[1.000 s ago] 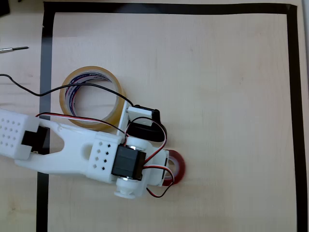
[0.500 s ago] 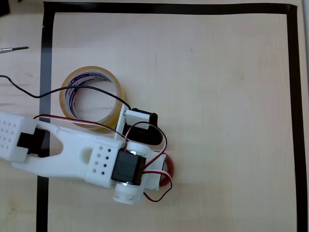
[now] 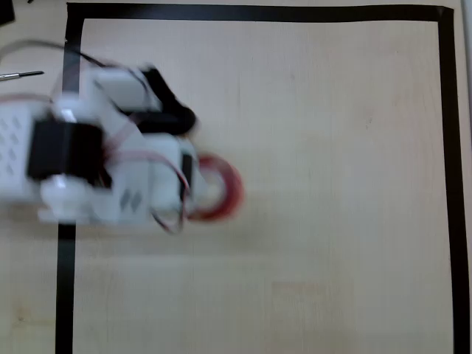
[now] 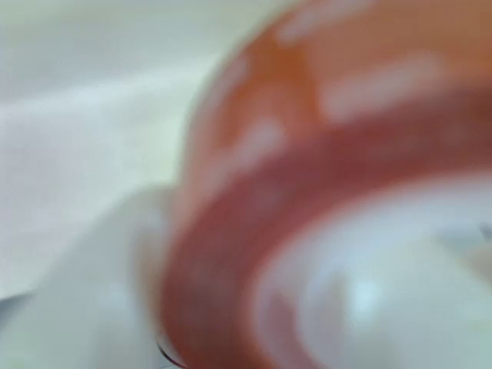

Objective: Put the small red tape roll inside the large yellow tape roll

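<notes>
In the overhead view the small red tape roll (image 3: 221, 190) is blurred and sits at the tip of my white gripper (image 3: 193, 184), which is shut on its left side. The arm looks large and raised above the table at the left. In the wrist view the red roll (image 4: 323, 154), with its white core, is very close and out of focus, and a white finger (image 4: 92, 300) lies against its lower left. The large yellow tape roll is hidden under the arm.
A black tape border (image 3: 258, 12) frames the light wooden table (image 3: 332, 184). A thin metal tool (image 3: 21, 74) lies outside the border at the upper left.
The arm has risen and swung up and to the left, carrying the red roll from the lower middle to left of centre. The arm now covers the yellow roll.
</notes>
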